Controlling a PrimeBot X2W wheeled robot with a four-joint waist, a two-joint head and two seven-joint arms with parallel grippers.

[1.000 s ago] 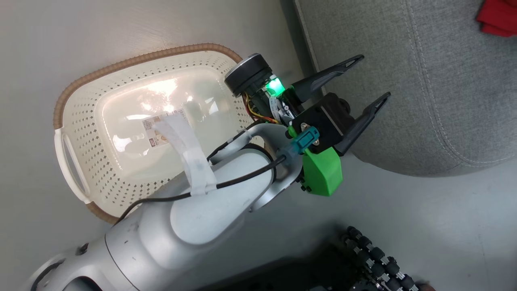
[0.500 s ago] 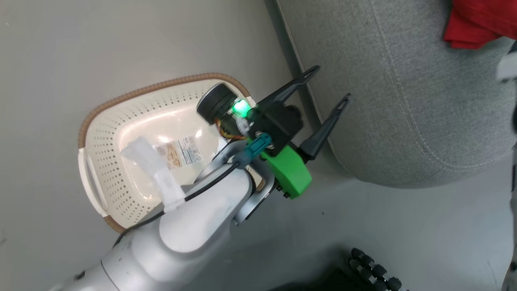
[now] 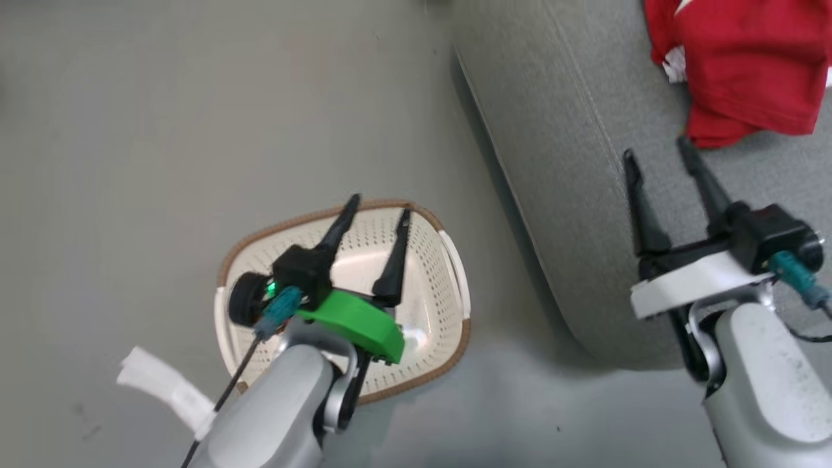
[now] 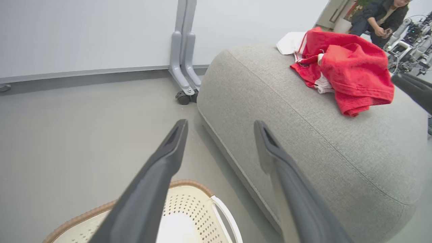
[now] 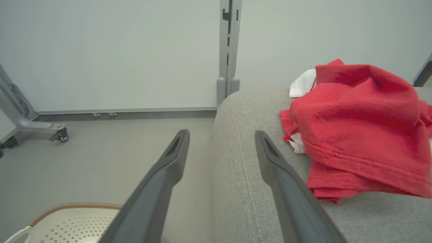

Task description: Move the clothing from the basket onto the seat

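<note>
The red clothing [image 3: 747, 71] with white trim lies bunched on the grey seat [image 3: 572, 162], also seen as clothing [image 4: 351, 67] and clothing [image 5: 357, 125]. My right gripper [image 3: 655, 149] hovers open over the seat just short of the clothing, with nothing between its fingers [image 5: 287, 189]. The cream basket [image 3: 286, 224] stands on the floor beside the seat; the parts of its floor that show are bare. My left gripper [image 3: 380, 207] is open above the basket, holding nothing. In the wrist views my left gripper [image 4: 221, 125] and right gripper [image 5: 221, 135] both stand wide.
A grey partition wall with wheeled feet [image 4: 184, 67] stands behind the seat, and another foot [image 5: 33, 125] sits to the left. A person [image 4: 378, 17] crouches far behind the seat. Grey floor [image 3: 195, 130] surrounds the basket.
The head camera has swung. My left gripper has moved from the seat's edge back over the basket. My right gripper has come into view, open beside the clothing.
</note>
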